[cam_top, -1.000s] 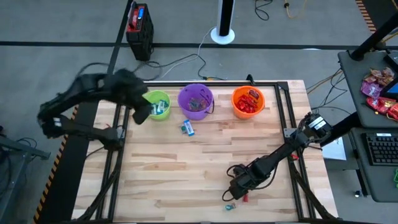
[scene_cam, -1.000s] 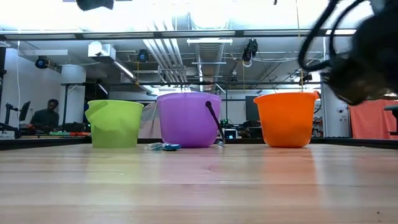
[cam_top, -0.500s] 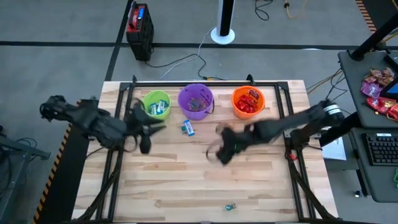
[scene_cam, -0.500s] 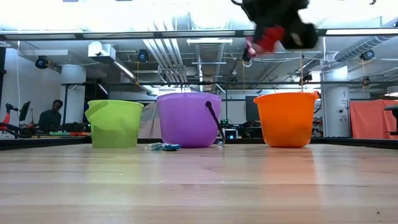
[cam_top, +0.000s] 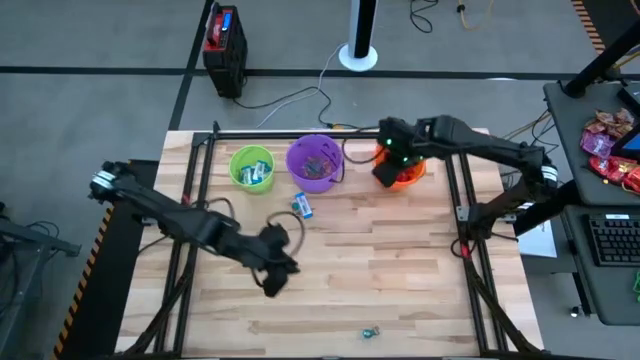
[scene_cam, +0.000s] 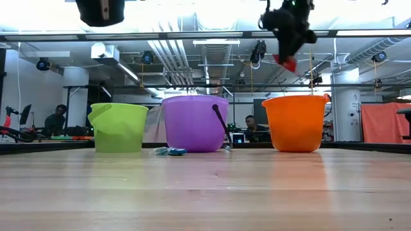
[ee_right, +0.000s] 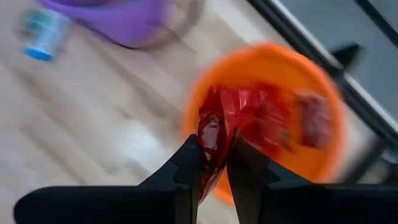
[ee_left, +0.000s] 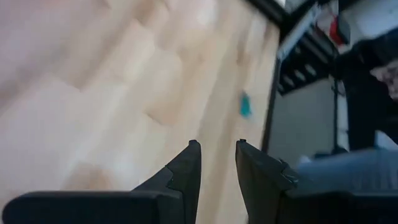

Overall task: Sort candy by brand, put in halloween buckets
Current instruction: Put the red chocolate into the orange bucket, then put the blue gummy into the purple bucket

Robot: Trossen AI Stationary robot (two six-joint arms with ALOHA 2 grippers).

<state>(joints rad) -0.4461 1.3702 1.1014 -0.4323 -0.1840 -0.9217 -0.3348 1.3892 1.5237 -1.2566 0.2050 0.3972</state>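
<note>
near edge: 1 tiny greenish candy (cam_top: 372, 331) lying alone on the table (cam_top: 420, 290), well apart from all pails. Risk: easy to miss, it's small.
L gripper (cam_top: 272, 283): mine, over mid-table; fingers (ee_left: 186, 168) nearly together w/ a thin gap, nothing between them. Pointed toward that greenish piece, seen ahead in the L wrist view (ee_left: 245, 104).
L risk: small, flat wrapper; pads could skid over it or push it off the near edge.
mid: blue-and-white candy (cam_top: 302, 206) on the wood just in front of the purple bucket (cam_top: 315, 163), not sorted yet.
R gripper (cam_top: 386, 170): mine, clamped on a red candy (ee_right: 214, 140), hanging above the near-left rim of the orange bucket (cam_top: 402, 165).
R risk: I judge I'm at the rim, not the centre. Letting go here could bounce the wrapper off the lip onto the table, or it could stick to a pad.
far: orange already holds red wrappers; green bucket (cam_top: 251, 167) holds blue-white ones.
brand risk: purple sits just beside orange; a drift left = wrong pail.
</note>
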